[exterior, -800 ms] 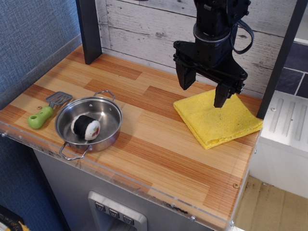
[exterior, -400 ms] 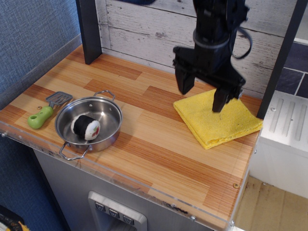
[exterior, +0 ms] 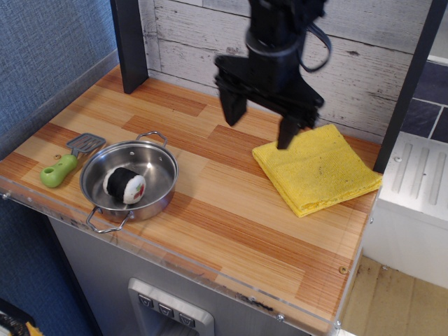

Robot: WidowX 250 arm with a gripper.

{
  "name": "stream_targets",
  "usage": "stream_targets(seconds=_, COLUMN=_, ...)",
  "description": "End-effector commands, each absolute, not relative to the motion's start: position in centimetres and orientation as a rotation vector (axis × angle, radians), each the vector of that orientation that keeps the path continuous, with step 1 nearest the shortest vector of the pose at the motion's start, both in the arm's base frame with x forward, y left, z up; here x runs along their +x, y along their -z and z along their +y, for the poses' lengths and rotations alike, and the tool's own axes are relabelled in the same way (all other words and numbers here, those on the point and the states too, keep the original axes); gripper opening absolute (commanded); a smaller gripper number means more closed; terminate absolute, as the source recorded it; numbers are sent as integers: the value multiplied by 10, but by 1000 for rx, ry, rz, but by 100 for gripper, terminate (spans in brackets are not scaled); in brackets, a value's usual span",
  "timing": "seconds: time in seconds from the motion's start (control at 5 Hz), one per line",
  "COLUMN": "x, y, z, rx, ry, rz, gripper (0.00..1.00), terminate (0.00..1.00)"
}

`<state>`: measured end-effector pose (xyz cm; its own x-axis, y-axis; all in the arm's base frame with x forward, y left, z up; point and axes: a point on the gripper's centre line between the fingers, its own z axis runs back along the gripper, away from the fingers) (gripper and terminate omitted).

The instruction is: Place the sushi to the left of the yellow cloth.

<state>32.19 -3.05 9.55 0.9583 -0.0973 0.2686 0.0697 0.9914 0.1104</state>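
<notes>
The sushi (exterior: 125, 185), a small black roll with a white face and a red and green centre, lies inside the steel pan (exterior: 163, 159) at the front left of the wooden counter. The yellow cloth (exterior: 318, 169) lies folded at the right, near the back. My black gripper (exterior: 259, 127) hangs open and empty above the counter, just left of the cloth's back corner and well to the right of the pan.
A green-handled spatula (exterior: 64, 163) lies left of the pan by the counter's left edge. A dark post (exterior: 129, 43) stands at the back left and another (exterior: 406, 84) at the right. A plank wall (exterior: 189, 42) runs behind.
My gripper has moved left, from above the yellow cloth to above the bare wood beside it. The sushi, pan and cloth have not moved.
</notes>
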Motion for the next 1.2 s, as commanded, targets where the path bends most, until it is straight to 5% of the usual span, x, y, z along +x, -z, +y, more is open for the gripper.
stream_targets(seconds=0.0, x=305, y=-120, z=14, rx=111, ry=-14, rz=-312, gripper=100, terminate=0)
stream_targets(seconds=0.4, x=269, y=-105, z=62, rx=122, ry=-108, rz=-242, gripper=100, terminate=0)
stream_targets(seconds=1.0, x=237, y=-47, z=92, rx=107, ry=-220, rz=-95, gripper=100, terminate=0)
